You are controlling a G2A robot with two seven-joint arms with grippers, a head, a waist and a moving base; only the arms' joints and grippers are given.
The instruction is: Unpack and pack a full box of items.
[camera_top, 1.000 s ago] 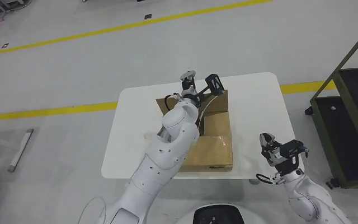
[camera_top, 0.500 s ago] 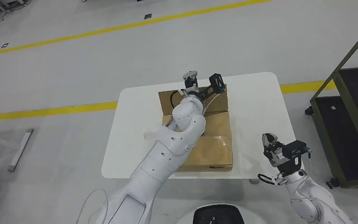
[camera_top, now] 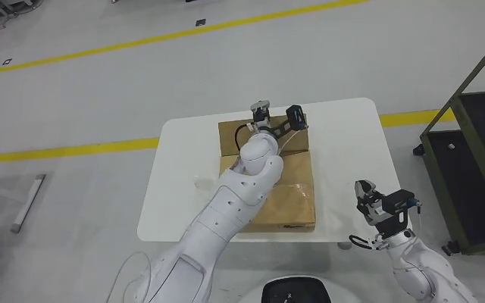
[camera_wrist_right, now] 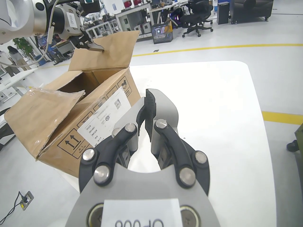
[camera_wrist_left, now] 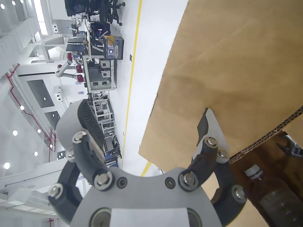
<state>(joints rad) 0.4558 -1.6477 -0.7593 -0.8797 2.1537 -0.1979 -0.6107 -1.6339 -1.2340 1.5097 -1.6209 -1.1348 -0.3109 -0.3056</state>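
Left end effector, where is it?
Top view: the left end effector sits open at the table's far side, one finger against the raised flap of the cardboard box.

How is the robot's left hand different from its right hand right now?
The left hand is spread wide open; the right hand is shut. The left hand is up at the raised flap of the box, one fingertip touching the cardboard; the right hand is off beside the box, over the white table, touching nothing. Both have grey fingers with black pads, and neither grips anything.
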